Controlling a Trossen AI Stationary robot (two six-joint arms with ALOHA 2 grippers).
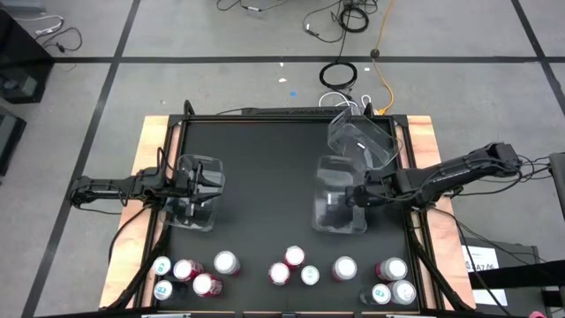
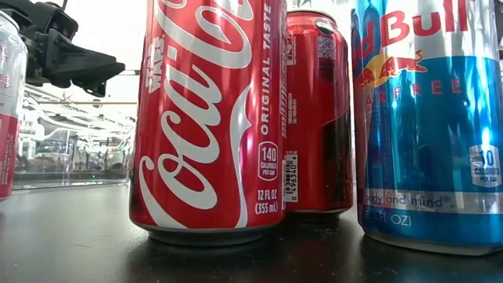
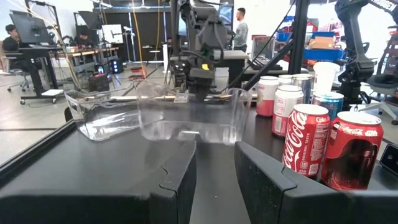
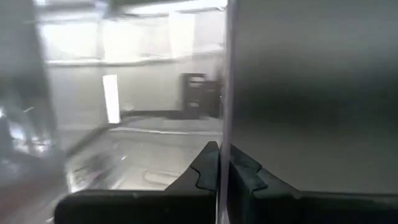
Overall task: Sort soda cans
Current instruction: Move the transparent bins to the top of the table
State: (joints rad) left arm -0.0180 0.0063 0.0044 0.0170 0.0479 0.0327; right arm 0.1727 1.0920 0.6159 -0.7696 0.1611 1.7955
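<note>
a black table [image 1: 265, 159] edged in pale wood is seen. the bins [image 1: 340, 199] are clear. soda cans [image 1: 291, 265] show silver tops; one can [image 2: 208, 118] is red with white script, another [image 2: 428, 118] blue and silver with red lettering. a pink-and-white can [image 3: 267, 96] is perhaps seen farther off.

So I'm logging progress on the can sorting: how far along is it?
Barely started. No soda cans are in a clear plastic bin yet; all stand along the black table's near edge. In hand: the right gripper is shut on the wall of the middle bin; the left gripper is at the left bin. All sorting remains.
</note>
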